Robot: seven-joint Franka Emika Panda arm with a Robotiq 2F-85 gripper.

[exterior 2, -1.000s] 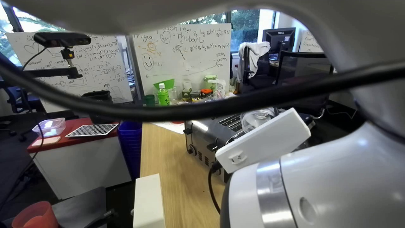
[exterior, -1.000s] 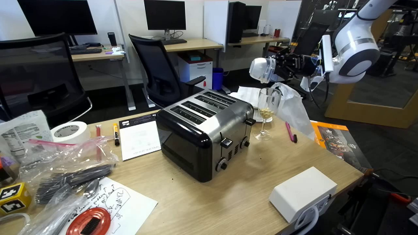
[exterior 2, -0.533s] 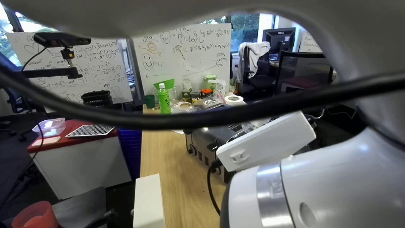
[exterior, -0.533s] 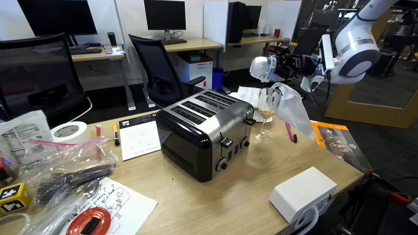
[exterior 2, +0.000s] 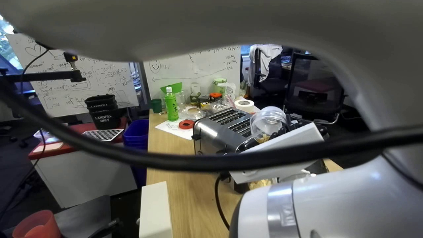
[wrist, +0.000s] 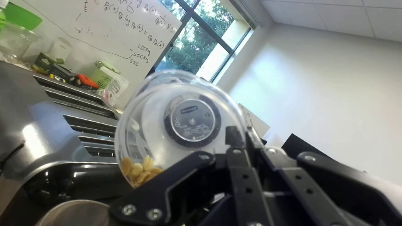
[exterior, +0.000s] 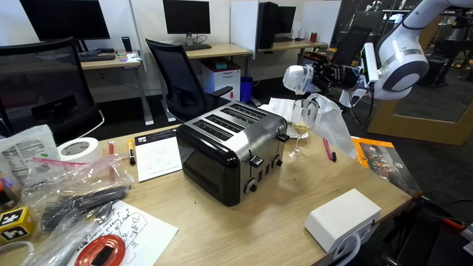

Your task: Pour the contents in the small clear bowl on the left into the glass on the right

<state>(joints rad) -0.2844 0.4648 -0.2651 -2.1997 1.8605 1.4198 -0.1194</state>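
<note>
Ahead of the pincer [wrist: 244,137], the small clear bowl [wrist: 192,121] hangs tipped on its side, its rim nipped between jaws pressed together. Tan-yellow kernels [wrist: 138,171] gather at the bowl's lower edge. Below the pincer, the stemmed glass [exterior: 309,107] stands upright on the table [exterior: 281,214], more kernels [exterior: 301,128] in its cup. Lower too, off to the pincer's side, sits the toaster [exterior: 232,147].

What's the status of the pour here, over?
Gripper shut on clear bowl, bowl tipped, higher than the glass. Bits in bowl's lower edge, others in glass. Toaster beside the glass, possible obstacle.
</note>
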